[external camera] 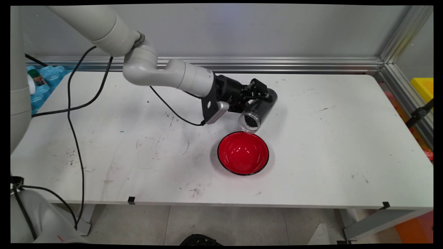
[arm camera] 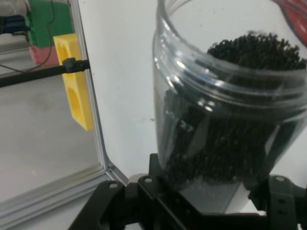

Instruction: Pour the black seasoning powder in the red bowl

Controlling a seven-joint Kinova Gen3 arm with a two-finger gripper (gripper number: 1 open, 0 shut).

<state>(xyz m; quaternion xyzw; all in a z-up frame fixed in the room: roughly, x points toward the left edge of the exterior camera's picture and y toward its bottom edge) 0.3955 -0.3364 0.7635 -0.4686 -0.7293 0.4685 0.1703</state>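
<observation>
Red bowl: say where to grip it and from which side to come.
Grip the red bowl by its thin black rim, coming down from above with one finger inside and one outside. It sits upright and open, its wall flares too wide to span, and the near rim is farthest from the tool holding the jar.

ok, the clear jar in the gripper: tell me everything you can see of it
The jar is a clear plastic cylinder with a threaded neck and no lid. It holds small black granules, which lie against the lower wall and reach the mouth. The gripper clamps it around the body near its base. It is tipped well over, its open mouth leaning toward the red bowl but still facing somewhat upward, and hanging just above the bowl's far rim, clear of the table. No granules show in the bowl.
</observation>
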